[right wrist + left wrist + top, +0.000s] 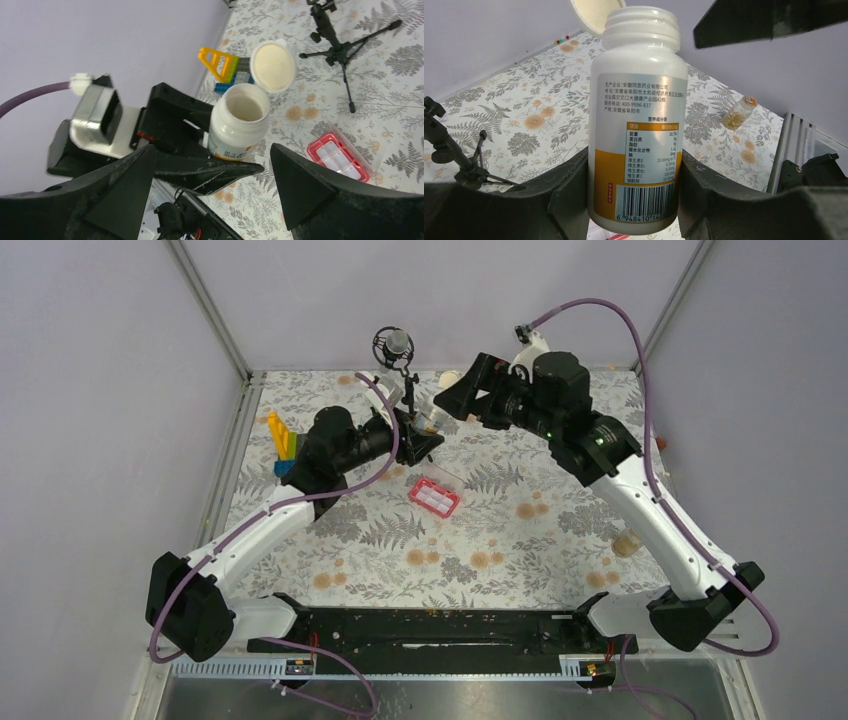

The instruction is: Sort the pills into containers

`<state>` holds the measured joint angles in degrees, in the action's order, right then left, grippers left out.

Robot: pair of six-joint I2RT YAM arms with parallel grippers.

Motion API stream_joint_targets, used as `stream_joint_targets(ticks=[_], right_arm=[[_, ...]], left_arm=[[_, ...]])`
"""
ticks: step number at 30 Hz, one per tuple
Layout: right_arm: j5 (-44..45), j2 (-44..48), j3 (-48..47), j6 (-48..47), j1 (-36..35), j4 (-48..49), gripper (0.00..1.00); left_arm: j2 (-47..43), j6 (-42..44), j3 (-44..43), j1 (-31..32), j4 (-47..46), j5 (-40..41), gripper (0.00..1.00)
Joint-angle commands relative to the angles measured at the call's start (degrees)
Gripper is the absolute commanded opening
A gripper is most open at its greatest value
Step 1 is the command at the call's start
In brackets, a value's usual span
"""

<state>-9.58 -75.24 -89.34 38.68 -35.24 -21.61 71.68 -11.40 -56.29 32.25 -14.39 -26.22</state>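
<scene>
My left gripper (424, 432) (634, 195) is shut on the white orange-labelled bottle (431, 420) (639, 115) and holds it upright above the cloth. Its hinged cap (272, 66) is flipped open. My right gripper (455, 398) (212, 150) is open and empty, hovering just over the bottle's open mouth (245, 106); one finger (769, 20) shows above it. The pink compartment box (434, 497) (339, 157) lies mid-table. The clear yellowish bottle (627, 542) (738, 114) stands at the right with small yellowish pills inside. I cannot pick out loose pills on the flowered cloth.
A blue, yellow and grey toy-brick block (283, 440) (225, 67) stands at the left edge. A small black tripod (395, 350) (340, 50) stands at the back behind the grippers. Metal frame posts and walls enclose the table.
</scene>
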Motion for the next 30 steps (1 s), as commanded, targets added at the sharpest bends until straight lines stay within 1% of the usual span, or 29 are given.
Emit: stream_joint_targets(ticks=[1, 4, 7, 9, 12, 15, 16, 17, 18, 19, 20, 21, 22, 23, 24, 27, 30], right_arm=[[9.2, -2.6, -3.5, -0.7, -2.5, -3.6, 0.92], [10.9, -4.7, -5.0, 0.7, -2.9, -4.4, 0.93], [9.8, -6.7, -5.8, 2.1, -3.2, -3.1, 0.92], [7.4, -7.6, -5.3, 2.8, -3.5, -0.1, 0.89], [5.2, -9.2, -5.2, 3.8, -3.6, 2.9, 0.8], [3.5, -10.6, -6.1, 4.7, -3.6, 3.3, 0.71], [3.1, -10.7, -5.9, 4.8, -3.5, 3.8, 0.67], [2.3, -10.8, -5.7, 4.7, -3.5, 4.5, 0.6], [1.6, -10.7, -5.5, 4.5, -3.5, 5.2, 0.51], [1.0, -10.6, -5.4, 3.9, -3.6, 6.0, 0.43], [0.2, -10.4, -5.2, 3.1, -3.6, 6.6, 0.36], [-0.3, -10.1, -5.1, 1.3, -3.5, 7.0, 0.31], [-1.1, -9.5, -4.6, -0.5, -3.6, 7.8, 0.29], [-2.4, -8.5, -3.4, -2.4, -3.5, 9.5, 0.28], [-3.7, -7.4, -1.9, -4.8, -3.4, 11.2, 0.28], [-8.9, -4.7, 0.7, -11.2, -3.1, 13.6, 0.28], [-15.9, -3.8, 0.7, -13.2, -1.8, 14.0, 0.27]], left_arm=[[-1.0, 1.0, -3.1, 0.5, -2.1, 3.6, 0.0], [-1.3, 0.7, -2.5, 0.7, -3.2, 3.8, 0.0], [-1.5, 0.1, -2.3, 0.8, -4.3, 3.9, 0.0], [-1.5, -0.2, -2.2, 0.8, -4.8, 3.8, 0.0], [-1.5, -0.4, -2.2, 0.8, -5.4, 3.3, 0.0], [-1.7, -0.4, -2.2, 0.8, -5.5, 3.1, 0.0], [-1.8, -0.4, -2.2, 0.8, -5.5, 2.9, 0.01], [-1.9, -0.6, -2.2, 0.8, -5.5, 2.7, 0.03], [-2.0, -1.0, -2.3, 0.8, -5.4, 2.5, 0.07], [-2.1, -1.4, -2.3, 0.8, -5.2, 2.4, 0.15], [-2.4, -1.5, -2.3, 0.7, -4.8, 2.1, 0.29], [-2.9, -1.6, -2.2, 0.5, -4.5, 1.7, 0.59], [-3.6, -1.8, -2.1, 0.2, -4.5, 1.3, 0.77], [-4.2, -2.2, -1.8, -0.2, -4.4, 0.6, 0.89], [-5.0, -2.5, -1.6, -0.9, -4.3, -0.2, 0.97], [-6.5, -3.8, -1.5, -3.0, -3.2, -3.2, 0.99], [-7.2, -7.2, -0.8, -6.0, -4.9, -10.1, 0.99]])
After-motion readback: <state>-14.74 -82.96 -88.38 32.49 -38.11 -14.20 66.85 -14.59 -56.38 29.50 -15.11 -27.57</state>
